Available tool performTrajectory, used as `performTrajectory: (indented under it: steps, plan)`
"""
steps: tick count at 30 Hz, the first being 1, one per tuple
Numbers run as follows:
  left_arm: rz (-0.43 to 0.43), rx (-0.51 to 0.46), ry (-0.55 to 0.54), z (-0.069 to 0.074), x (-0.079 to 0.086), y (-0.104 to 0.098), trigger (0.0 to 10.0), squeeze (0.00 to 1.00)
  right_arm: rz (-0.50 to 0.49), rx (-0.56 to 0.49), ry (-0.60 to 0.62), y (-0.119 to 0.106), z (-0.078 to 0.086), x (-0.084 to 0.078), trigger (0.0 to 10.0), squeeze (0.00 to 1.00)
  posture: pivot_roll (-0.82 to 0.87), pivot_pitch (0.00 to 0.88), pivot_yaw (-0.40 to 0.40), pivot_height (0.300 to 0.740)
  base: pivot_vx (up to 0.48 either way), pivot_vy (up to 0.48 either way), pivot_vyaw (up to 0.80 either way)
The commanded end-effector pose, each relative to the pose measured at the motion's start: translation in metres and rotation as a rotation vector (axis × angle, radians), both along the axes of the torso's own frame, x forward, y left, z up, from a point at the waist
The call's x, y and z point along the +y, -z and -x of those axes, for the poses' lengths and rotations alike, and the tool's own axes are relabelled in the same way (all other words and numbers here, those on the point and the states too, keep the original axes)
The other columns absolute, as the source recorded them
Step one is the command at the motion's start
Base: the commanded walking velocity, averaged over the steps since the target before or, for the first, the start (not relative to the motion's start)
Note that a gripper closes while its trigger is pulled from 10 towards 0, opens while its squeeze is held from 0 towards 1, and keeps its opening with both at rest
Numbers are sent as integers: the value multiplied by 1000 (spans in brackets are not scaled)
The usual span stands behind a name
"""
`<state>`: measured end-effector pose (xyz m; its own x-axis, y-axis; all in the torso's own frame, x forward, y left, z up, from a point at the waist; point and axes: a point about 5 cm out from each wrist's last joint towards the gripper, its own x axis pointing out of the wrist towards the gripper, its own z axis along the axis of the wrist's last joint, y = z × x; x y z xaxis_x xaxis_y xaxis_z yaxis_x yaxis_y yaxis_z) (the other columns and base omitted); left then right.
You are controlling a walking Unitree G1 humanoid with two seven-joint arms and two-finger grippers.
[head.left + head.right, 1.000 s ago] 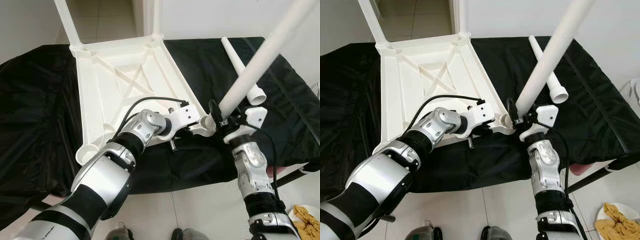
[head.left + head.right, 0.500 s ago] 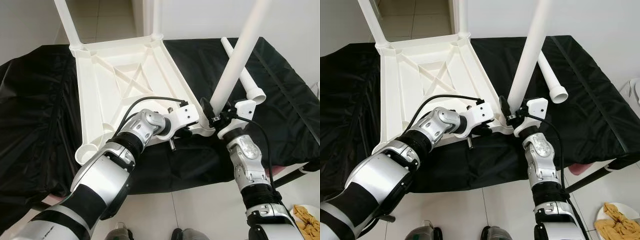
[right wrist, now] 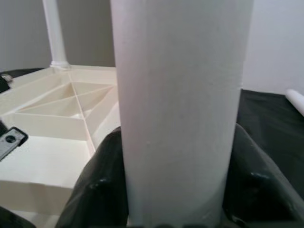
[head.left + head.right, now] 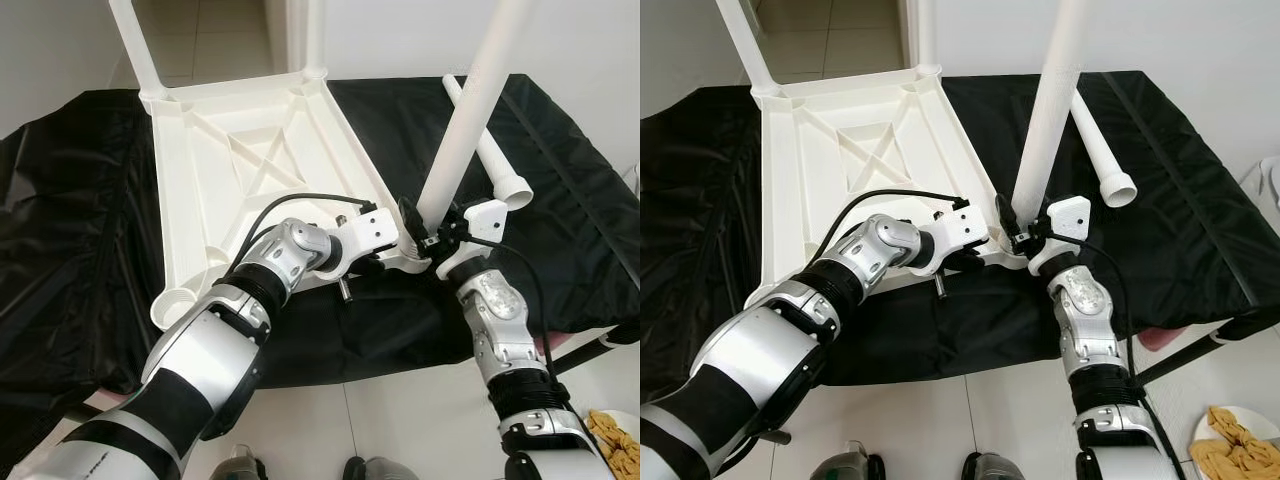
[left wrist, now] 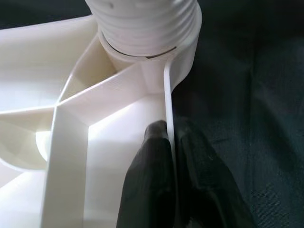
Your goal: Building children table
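Note:
A white plastic table top [image 4: 250,170] lies upside down on a black cloth. Two white legs [image 4: 135,45] stand in its far corners. My left gripper [image 5: 170,130] is shut on the table's thin rim [image 5: 167,90], just below the near right corner socket. My right gripper [image 4: 430,238] is shut on a third white leg [image 4: 465,130], which stands nearly upright with its threaded end [image 5: 147,23] in that socket. In the right wrist view the leg [image 3: 180,109] sits between both black fingers [image 3: 102,185]. A loose leg [image 4: 495,160] lies on the cloth to the right.
The near left corner socket [image 4: 175,300] is open with nothing in it. The black cloth [image 4: 70,200] covers the whole work surface and hangs over its front edge. A yellow rag [image 4: 612,430] lies on a round white object at the lower right.
The held leg has swung from a strong rightward tilt to nearly upright. My right gripper has moved slightly left. The left arm has stayed still.

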<state>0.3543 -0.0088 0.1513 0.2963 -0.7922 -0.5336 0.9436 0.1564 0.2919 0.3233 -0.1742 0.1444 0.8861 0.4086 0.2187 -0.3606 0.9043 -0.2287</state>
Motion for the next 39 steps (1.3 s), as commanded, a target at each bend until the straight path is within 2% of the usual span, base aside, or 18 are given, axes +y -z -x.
performTrajectory:
  steps: [1, 8, 9, 12, 14, 16, 18, 22, 27, 39]
  plan:
    - [-29, -39, 7, -4, 1, -8, 10000, 0, 90, 269, -15, 59, 19, -6, 10000, 0, 19, 82, 38, 740, 0, 0, 0]
    - [-31, -39, 6, -4, 2, -8, 10000, 0, 103, 288, -8, 64, 21, -10, 10000, 0, 18, 84, 41, 740, 0, 0, 0]
    - [-32, -40, 6, -4, 3, -8, 10000, 0, 68, 304, -19, 65, 21, -8, 10000, 0, 18, 85, 44, 740, 0, 0, 0]
    - [-32, -41, 6, -4, 3, -8, 10000, 0, 45, 303, -24, 64, 21, -6, 10000, 0, 20, 86, 44, 740, 0, 0, 0]
    - [-33, -41, 8, -4, 2, -9, 10000, 0, -58, 324, -7, 62, 17, -4, 10000, 0, 20, 85, 47, 740, 0, 0, 0]
    - [-33, -41, 8, -4, 2, -9, 10000, 0, -58, 324, -7, 62, 17, -4, 10000, 0, 20, 85, 47, 740, 0, 0, 0]
    - [-35, -41, 9, -4, 2, -9, 10000, 0, -143, 355, 1, 62, 15, -4, 10000, 0, 22, 85, 47, 740, 0, 0, 0]
    - [-36, -41, 11, -4, 2, -9, 10000, 0, -187, 378, 23, 61, 11, -5, 10000, 0, 23, 85, 48, 740, 0, 0, 0]
    - [-37, -44, 11, -5, 3, -9, 10000, 0, -202, 422, 49, 64, 8, -5, 10000, 0, 24, 82, 47, 740, 0, 0, 0]
    - [-35, -46, 12, -4, 2, -10, 10000, 0, -137, 461, 80, 63, -2, -5, 10000, 0, 22, 76, 41, 740, 0, 0, 0]
